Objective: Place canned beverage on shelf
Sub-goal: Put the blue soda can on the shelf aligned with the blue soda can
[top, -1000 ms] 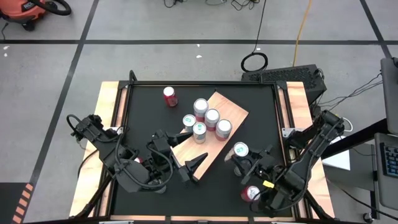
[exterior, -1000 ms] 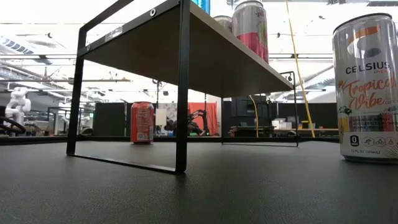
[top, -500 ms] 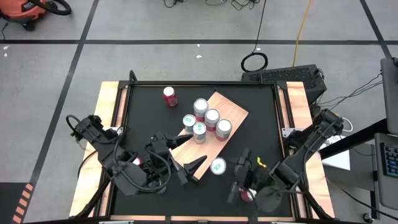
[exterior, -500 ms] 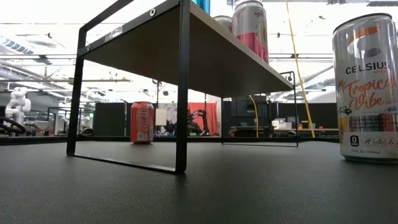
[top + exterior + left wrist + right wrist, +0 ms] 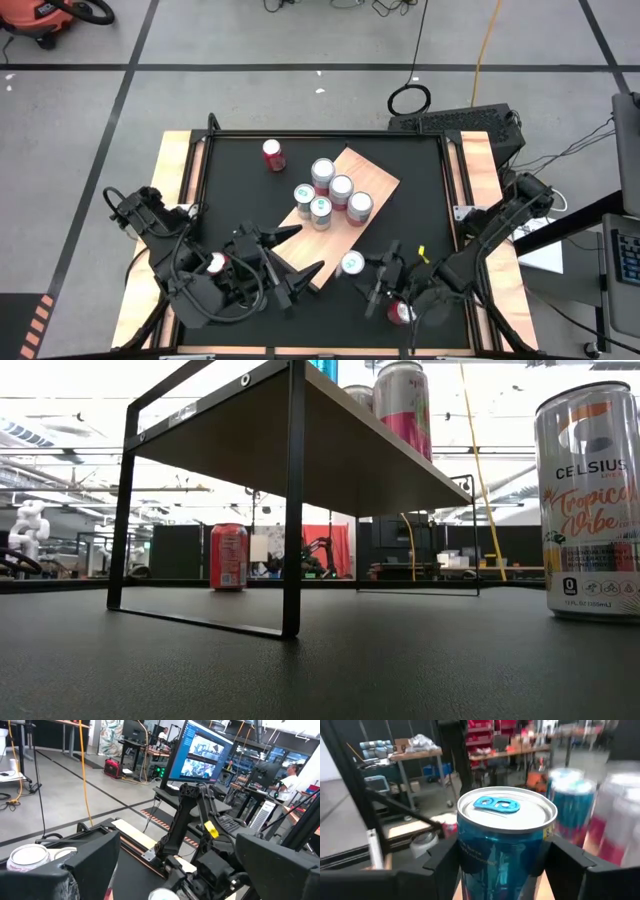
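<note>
Cans crowd the middle of the wooden shelf [image 5: 345, 205], five of them standing upright in a cluster [image 5: 330, 193] on its board. The right gripper [image 5: 362, 268] holds a blue can [image 5: 506, 837] with a blue pull tab, its fingers [image 5: 445, 862] pressed against both sides of the can, which stands upright between them. From above, this can [image 5: 351, 264] sits just off the shelf's near corner, over the black surface [image 5: 420, 190], with the cluster of cans beyond the gripper and to one side of it. Another can [image 5: 403, 312] with a red body stands right behind the right gripper, close under its arm. The left gripper [image 5: 290, 262] is spread wide and empty, hovering at the shelf's near edge. A white-topped can [image 5: 215, 263] stands behind it by the left arm. A red can [image 5: 273, 155] stands alone at the far side of the surface, well apart from both grippers.
</note>
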### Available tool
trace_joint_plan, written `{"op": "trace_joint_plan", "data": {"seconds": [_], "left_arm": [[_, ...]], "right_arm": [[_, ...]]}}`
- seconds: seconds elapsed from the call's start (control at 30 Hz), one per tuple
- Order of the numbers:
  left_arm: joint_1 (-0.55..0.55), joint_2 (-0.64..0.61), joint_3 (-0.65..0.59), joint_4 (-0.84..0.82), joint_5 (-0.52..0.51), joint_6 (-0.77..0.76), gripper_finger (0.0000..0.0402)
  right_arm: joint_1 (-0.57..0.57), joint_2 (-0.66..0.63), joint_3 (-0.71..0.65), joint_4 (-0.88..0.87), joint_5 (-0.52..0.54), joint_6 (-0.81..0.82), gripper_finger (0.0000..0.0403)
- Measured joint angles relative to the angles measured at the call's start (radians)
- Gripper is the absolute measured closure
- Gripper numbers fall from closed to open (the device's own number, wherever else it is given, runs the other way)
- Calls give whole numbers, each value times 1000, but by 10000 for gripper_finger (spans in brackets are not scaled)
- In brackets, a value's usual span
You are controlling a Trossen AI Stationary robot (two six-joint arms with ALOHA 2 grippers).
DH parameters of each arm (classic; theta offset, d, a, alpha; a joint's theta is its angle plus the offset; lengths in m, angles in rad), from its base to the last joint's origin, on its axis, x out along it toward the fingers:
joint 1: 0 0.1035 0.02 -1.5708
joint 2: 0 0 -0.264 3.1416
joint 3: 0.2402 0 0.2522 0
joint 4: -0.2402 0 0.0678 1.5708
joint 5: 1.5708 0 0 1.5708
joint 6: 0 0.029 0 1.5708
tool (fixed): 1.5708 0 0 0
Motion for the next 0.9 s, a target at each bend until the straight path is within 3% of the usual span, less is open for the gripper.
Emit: {"op": "trace_joint_plan", "data": {"seconds": [0.1,0.23,0.37,0.63,0.9], "left_arm": [[0,0,0,-1,-3,0,8],[1,0,0,-1,-3,1,8],[1,0,0,-1,-3,1,8],[1,0,0,-24,-17,-5,8],[2,0,0,-28,-21,-6,8]], "right_arm": [[-28,-2,0,46,5,-113,186],[-63,-2,-1,34,0,-128,186],[-90,-2,-1,5,-50,-104,186],[-130,-2,-2,-128,-53,6,186],[-164,-2,-2,-156,-54,7,186]]}}
